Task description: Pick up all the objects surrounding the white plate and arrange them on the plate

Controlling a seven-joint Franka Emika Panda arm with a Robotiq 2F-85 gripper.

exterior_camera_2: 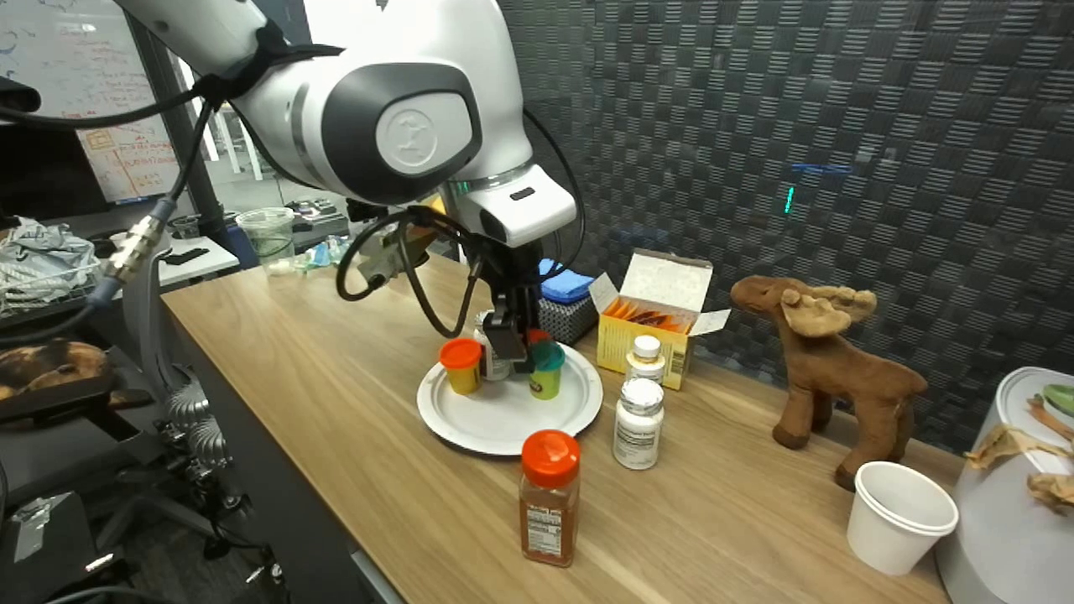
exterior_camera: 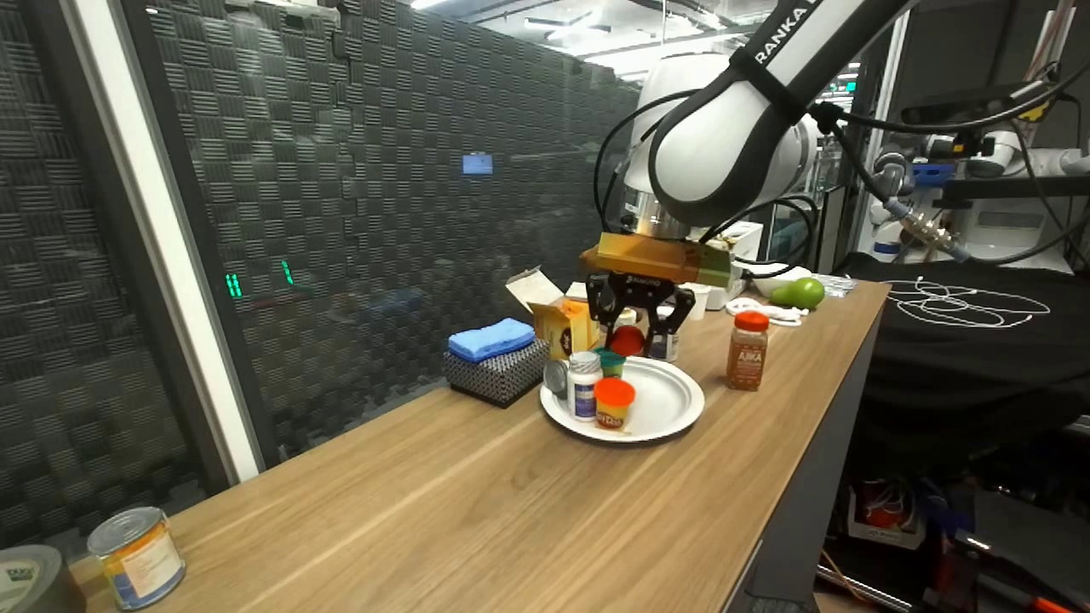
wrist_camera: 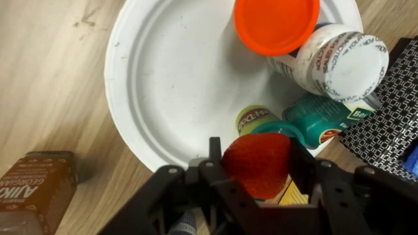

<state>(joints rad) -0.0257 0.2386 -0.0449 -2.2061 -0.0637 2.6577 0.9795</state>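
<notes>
My gripper [wrist_camera: 254,156] is shut on the red ball [wrist_camera: 256,164], just above the green cup [wrist_camera: 256,119]. In both exterior views the white plate [exterior_camera: 664,400] lies flat on the table. It bears the orange-lidded cup [exterior_camera_2: 461,369], an upright white bottle [exterior_camera: 584,392] and the green cup. A teal container [wrist_camera: 321,119] lies tilted at the rim, beside a patterned black box. Off the plate stand the red-capped bottle [exterior_camera_2: 550,503] and two white bottles, one nearer [exterior_camera_2: 638,428] and one behind it [exterior_camera_2: 645,359]. The gripper partly covers the ball in an exterior view.
An open yellow carton [exterior_camera_2: 642,335] stands behind the plate. A blue cloth [exterior_camera: 491,339] rests on the black box [exterior_camera: 498,375]. A toy moose [exterior_camera_2: 839,369] and stacked white cups [exterior_camera_2: 898,520] stand farther along. A labelled tin [exterior_camera: 140,562] sits beside a tape roll [exterior_camera: 34,579].
</notes>
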